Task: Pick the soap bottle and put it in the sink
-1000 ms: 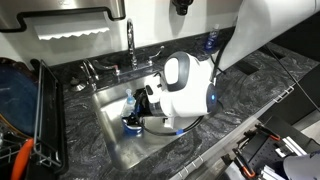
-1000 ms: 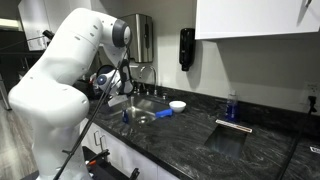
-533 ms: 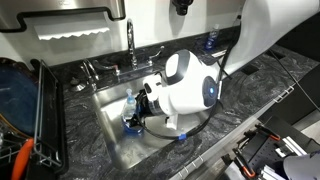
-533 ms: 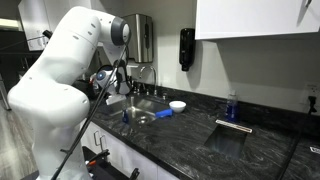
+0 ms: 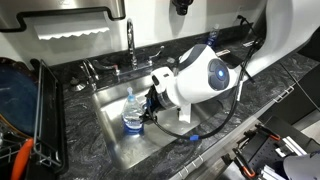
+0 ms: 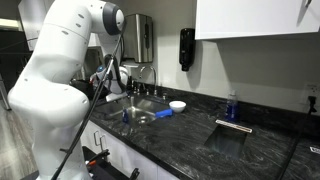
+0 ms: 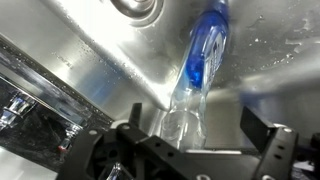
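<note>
The soap bottle is a clear bottle with blue liquid at its lower end. It stands in the sink, near the middle of the steel basin. My gripper is just beside it, reaching down into the basin. In the wrist view the bottle lies between my two black fingers, closer to one finger, with a clear gap to the other. The jaws are open and grip nothing. The basin floor and round drain show behind the bottle.
A faucet stands behind the sink and a dish rack beside it. A small dark blue bottle, a white bowl and a blue sponge sit on the dark marbled counter.
The arm has shifted a little sideways, still low over the basin. The bottle, earlier in view beside the gripper, still stands in the sink.
</note>
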### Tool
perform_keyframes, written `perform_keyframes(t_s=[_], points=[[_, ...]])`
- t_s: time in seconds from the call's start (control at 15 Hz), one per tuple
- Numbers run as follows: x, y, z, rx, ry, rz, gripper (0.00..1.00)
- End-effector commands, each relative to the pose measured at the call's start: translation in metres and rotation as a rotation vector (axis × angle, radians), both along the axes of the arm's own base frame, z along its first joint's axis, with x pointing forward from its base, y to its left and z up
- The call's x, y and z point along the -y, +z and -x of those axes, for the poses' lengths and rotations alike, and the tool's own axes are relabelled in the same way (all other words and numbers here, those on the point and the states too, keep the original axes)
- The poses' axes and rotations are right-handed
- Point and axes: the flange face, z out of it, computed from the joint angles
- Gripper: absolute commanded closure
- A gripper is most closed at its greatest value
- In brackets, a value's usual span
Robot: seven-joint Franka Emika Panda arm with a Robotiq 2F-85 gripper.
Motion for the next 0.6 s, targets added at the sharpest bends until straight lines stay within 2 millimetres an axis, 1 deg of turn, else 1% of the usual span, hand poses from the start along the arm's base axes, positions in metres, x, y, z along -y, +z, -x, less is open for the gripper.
perform_keyframes(t_s=[0.0,0.27,0.33,0.53], points=[[0.024,0.033,0.017,-0.025,0.005,0.007,0.00],[0.043,0.050,0.028,-0.063,-0.036,0.026,0.00],[0.048,0.048,0.031,-0.080,-0.050,0.054,0.00],[0.055,0.046,0.041,-0.138,-0.065,0.106,0.00]])
